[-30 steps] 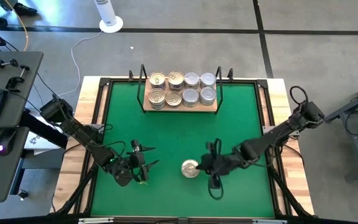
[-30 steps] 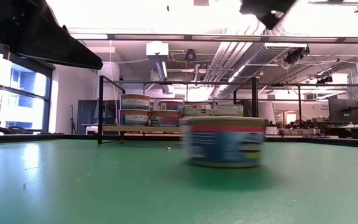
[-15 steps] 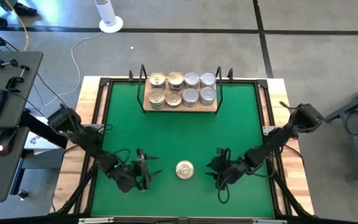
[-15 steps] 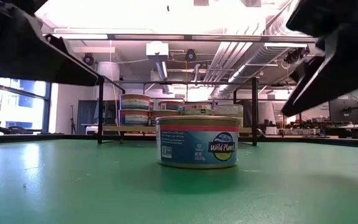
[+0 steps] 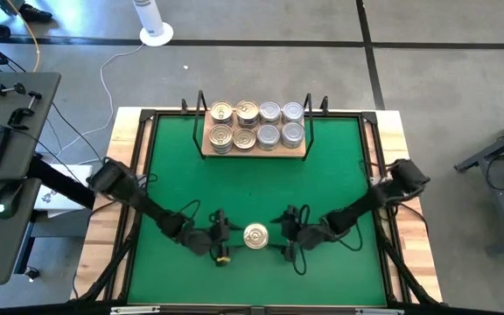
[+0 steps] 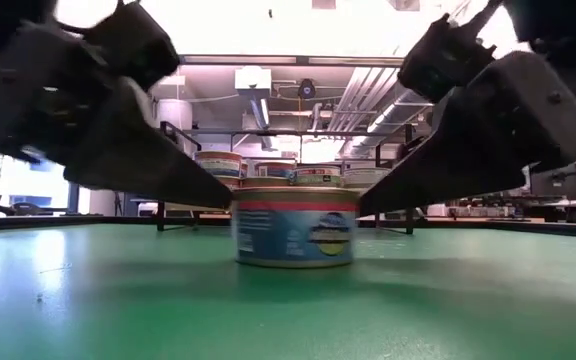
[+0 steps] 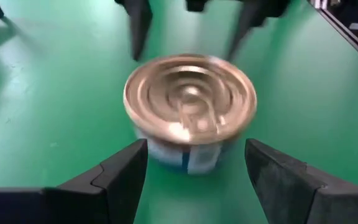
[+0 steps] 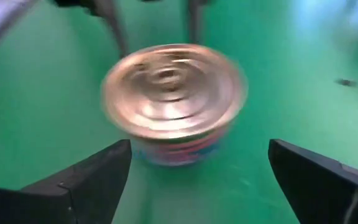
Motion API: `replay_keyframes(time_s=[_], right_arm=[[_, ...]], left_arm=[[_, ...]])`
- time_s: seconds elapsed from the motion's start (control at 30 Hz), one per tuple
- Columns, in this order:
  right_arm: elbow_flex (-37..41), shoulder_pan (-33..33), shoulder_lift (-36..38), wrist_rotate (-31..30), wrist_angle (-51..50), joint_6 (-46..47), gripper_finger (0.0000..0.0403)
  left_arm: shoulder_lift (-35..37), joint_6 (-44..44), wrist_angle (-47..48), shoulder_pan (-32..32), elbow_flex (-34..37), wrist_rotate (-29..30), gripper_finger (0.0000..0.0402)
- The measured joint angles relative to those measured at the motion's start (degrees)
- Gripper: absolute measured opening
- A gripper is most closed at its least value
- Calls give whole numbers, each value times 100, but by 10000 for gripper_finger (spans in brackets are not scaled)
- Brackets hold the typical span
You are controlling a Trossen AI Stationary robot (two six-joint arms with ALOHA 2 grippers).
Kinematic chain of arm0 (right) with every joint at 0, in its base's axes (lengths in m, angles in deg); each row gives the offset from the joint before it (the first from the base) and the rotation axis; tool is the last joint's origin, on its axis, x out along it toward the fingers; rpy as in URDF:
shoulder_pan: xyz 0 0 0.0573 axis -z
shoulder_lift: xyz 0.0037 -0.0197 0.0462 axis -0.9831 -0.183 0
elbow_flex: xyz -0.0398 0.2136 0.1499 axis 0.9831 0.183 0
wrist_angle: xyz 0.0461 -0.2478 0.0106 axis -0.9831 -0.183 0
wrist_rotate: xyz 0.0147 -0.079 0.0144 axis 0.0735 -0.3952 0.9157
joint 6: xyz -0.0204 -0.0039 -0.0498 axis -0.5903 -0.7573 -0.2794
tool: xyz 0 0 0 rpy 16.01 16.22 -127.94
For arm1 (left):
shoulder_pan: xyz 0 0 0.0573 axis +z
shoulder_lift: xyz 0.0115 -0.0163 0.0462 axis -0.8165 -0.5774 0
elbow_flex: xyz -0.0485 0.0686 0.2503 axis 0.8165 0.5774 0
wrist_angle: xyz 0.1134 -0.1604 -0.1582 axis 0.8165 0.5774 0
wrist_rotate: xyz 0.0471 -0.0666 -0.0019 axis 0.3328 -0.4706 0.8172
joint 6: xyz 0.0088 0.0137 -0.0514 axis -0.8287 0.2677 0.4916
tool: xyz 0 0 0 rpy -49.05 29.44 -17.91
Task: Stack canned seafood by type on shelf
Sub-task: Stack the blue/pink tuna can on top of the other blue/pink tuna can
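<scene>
One gold-lidded can (image 5: pixel 255 235) stands upright on the green mat (image 5: pixel 252 184), a little in front of its middle. My left gripper (image 5: pixel 226 237) comes at it low from the table's left and is open. In the left wrist view the can (image 7: pixel 190 106) sits just ahead of that gripper (image 7: pixel 196 147). My right gripper (image 5: pixel 285 236) faces the can from the table's right, also open, with the can (image 8: pixel 173 99) ahead of its fingers (image 8: pixel 98 174). The shelf (image 5: pixel 254 155) at the mat's far edge carries stacked cans (image 5: pixel 256 124), gold lids left, silver lids right.
Black metal uprights (image 5: pixel 201 114) stand at the shelf's ends. A raised black frame (image 5: pixel 144 157) borders the mat on the wooden table. Open green mat lies between the lone can and the shelf. In the low view both arms (image 6: pixel 108 110) slope down toward the can (image 6: pixel 295 225).
Both grippers have sunk toward the mat and closed in on the lone can, the left moving rightward, the right first drawing back toward the table's right and then coming in again. The can has slid a little toward the table's left and stayed upright.
</scene>
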Motion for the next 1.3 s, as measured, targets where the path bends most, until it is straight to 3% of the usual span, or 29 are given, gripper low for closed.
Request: replay_keyframes(time_s=[0.13,0.27,0.77,1.0,1.17,1.3], right_arm=[[-9,158,-356,622,898,-281,376],[-41,317,-689,692,1409,-603,376],[-307,549,-931,925,1519,-1498,361],[-304,455,-931,649,1524,-1457,346],[-339,309,-931,114,1509,-1394,336],[-371,310,-927,86,1673,-1305,327]], left_arm=[[-48,-41,-75,314,-53,-389,246],[-48,-165,-79,555,-48,-741,229],[-46,-568,-127,752,-11,-942,170],[-10,-586,-11,716,-23,-898,168],[332,-593,810,538,-57,-656,167],[771,-566,1642,353,-77,-369,167]])
